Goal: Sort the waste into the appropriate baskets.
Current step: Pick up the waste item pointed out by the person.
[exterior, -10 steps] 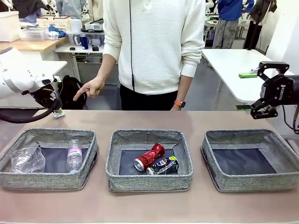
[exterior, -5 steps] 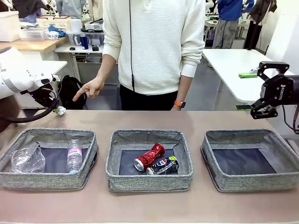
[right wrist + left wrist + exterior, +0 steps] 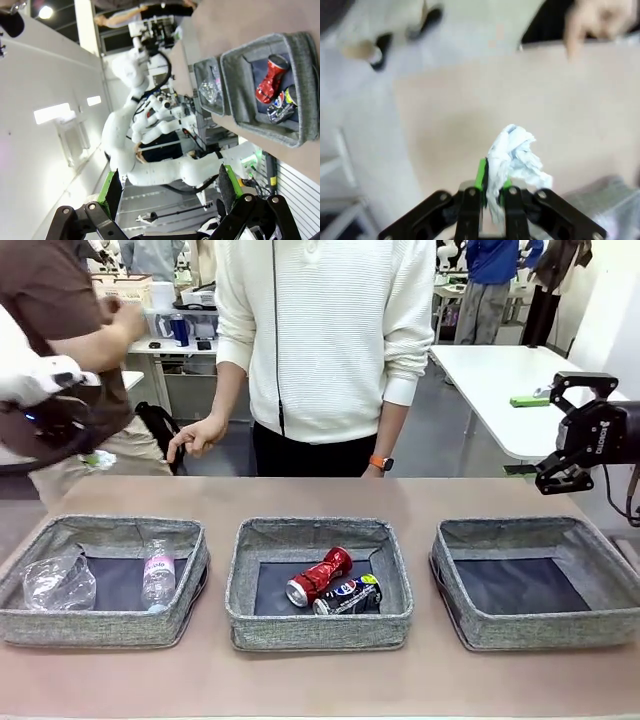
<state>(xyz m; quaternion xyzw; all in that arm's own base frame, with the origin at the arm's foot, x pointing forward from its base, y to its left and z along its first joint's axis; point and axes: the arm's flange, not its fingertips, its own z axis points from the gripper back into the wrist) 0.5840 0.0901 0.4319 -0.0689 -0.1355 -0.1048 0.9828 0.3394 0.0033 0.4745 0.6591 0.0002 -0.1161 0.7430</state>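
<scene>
Here the left tool (image 3: 490, 192) is clamped on the small crumpled white paper ball (image 3: 514, 159), its green pads (image 3: 481, 175) pressed against the wad's lower edge, held above the tan bench (image 3: 470, 125). Compared with a second ago, the ball (image 3: 100, 458) has left the bench surface and now hangs at the far left of the front view, higher and further out, with the left arm drawn back toward that edge. A second person in a brown shirt (image 3: 50, 300) has entered at far left, and the pointing hand (image 3: 197, 435) of the person in the white ribbed sweater has dropped lower. The right tool (image 3: 548, 430) is unchanged: jaws spread wide, empty, raised at the right edge above the bench.

The three grey woven-fabric baskets keep their places. The left basket (image 3: 110, 625) holds a crinkled clear plastic cup (image 3: 60, 580) and, just beside it, a small clear pink-labelled bottle (image 3: 159, 572) lying lengthwise. The middle basket (image 3: 320, 630) holds a crushed red can (image 3: 318, 576) touching a dark blue Pepsi can (image 3: 348, 596), both on their sides. The right basket (image 3: 540, 625) shows its dark flat bottom.
</scene>
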